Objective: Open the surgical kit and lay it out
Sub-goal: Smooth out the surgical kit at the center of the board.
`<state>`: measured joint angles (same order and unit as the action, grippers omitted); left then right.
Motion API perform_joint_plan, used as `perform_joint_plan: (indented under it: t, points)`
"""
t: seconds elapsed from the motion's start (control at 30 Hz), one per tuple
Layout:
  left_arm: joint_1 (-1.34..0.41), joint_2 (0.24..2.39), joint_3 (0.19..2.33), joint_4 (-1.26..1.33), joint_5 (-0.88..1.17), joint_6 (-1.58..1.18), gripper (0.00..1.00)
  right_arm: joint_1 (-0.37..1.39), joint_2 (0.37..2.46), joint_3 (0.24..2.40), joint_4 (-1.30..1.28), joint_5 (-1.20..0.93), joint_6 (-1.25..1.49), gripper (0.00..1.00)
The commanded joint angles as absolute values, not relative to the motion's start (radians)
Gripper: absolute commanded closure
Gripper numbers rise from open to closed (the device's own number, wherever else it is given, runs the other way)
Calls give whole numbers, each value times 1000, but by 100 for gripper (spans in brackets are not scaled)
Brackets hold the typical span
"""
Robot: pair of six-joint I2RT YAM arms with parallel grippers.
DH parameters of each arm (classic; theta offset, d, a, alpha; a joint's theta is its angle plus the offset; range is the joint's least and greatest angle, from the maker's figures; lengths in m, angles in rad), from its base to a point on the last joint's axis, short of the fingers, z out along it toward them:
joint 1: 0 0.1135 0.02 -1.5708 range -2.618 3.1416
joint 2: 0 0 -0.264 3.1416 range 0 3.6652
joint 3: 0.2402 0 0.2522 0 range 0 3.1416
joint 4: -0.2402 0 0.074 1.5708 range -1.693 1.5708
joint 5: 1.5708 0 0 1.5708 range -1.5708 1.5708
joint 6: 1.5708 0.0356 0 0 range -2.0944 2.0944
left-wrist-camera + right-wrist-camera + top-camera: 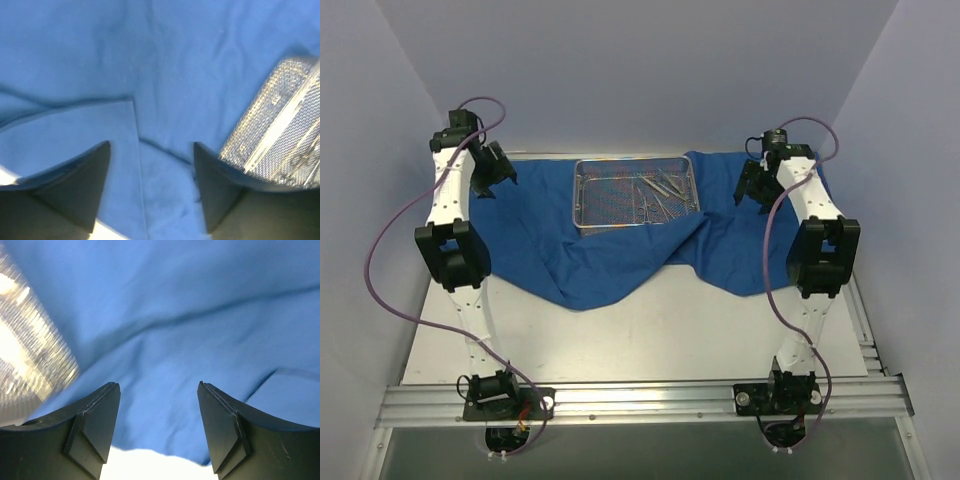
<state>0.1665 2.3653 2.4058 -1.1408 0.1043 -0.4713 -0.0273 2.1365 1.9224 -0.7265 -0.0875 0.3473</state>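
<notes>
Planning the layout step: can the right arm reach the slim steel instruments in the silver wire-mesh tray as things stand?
Probably yes: the open right gripper hangs just right of the rectangular silver wire-mesh tray, and the slim steel instruments lie uncovered in its right half.

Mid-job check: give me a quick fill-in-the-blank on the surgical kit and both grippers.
The mesh tray rests on the ____ cloth. The steel instruments lie ____ the tray. The left gripper and right gripper both have jaws ____, gripping nothing.
Missing words: blue; inside; open.
</notes>
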Motion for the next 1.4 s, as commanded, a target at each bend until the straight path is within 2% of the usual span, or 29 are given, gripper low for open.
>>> perform_joint_plan:
  t: [0.0,0.03,0.07,0.13,0.17,0.23,0.27,0.3,0.37,0.4,0.47,0.5,0.6,0.63,0.73,0.77,0.87,1.37]
  points:
    - [104,2172,2303,-1175,-120,-350,19,44,1985,1836,-707,-117,362,36]
    - [100,2117,2266,-1143,-114,-345,9,57,1970,1818,-697,-121,367,35]
    - [103,2097,2234,-1134,-77,-354,6,73,1941,1790,-687,-127,376,34]
    - [115,2068,2136,-1089,-10,-373,6,84,1919,1767,-667,-135,383,33]
    - [139,2066,2105,-1074,111,-412,6,87,1901,1743,-660,-159,393,33]
    - [159,2097,2052,-1074,204,-445,6,86,1887,1730,-644,-173,397,32]
    - [129,2105,2065,-1095,186,-431,6,87,1876,1729,-641,-178,397,32]
    - [98,2109,2080,-1120,34,-414,6,89,1870,1726,-640,-178,390,32]
    - [11,2121,2120,-1156,-98,-373,5,87,1858,1723,-640,-179,382,32]
    - [-20,2126,2128,-1169,-183,-373,2,87,1853,1717,-641,-178,376,32]
    - [-49,2134,2132,-1174,-224,-385,0,87,1832,1703,-638,-178,374,32]
    - [-60,2137,2131,-1163,-230,-394,8,87,1826,1681,-626,-179,376,32]
    - [-61,2166,2143,-1163,-236,-428,12,87,1799,1649,-615,-190,376,32]
    - [-61,2189,2151,-1181,-244,-434,17,86,1795,1632,-614,-195,374,32]
    - [-61,2232,2187,-1221,-273,-452,22,86,1773,1606,-607,-183,368,32]
    - [-61,2238,2192,-1224,-287,-457,27,83,1763,1592,-606,-181,364,32]
    - [-61,2256,2201,-1233,-299,-466,34,72,1756,1571,-600,-187,361,32]
    - [-40,2430,2345,-1301,-299,-462,35,34,1790,1562,-586,-222,350,32]
